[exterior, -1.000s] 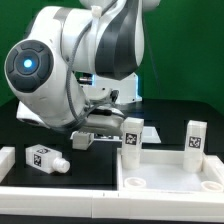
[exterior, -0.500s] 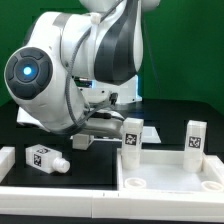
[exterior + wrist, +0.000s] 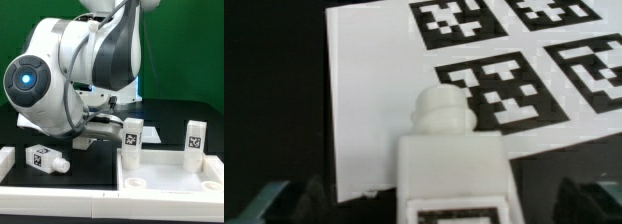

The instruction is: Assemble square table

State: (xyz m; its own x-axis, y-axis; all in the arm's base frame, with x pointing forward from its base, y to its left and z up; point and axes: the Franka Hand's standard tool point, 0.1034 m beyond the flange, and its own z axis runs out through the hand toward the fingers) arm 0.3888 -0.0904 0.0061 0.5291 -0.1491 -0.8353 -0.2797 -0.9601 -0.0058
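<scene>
The square table's white top, a tray with a raised rim, lies at the exterior view's lower right. Two tagged legs stand upright at its far corners. A third leg lies on the black table at the left. A fourth leg lies under my wrist, its round peg pointing over the marker board. My gripper is open, with one dark finger on each side of this leg and a gap to each. In the exterior view the arm hides most of the gripper.
A long white border rail runs along the front and the exterior view's left. The bulky arm fills the upper left of that view. A green wall stands behind.
The arm has sunk a little, over the lying leg. The legs and the top have not moved.
</scene>
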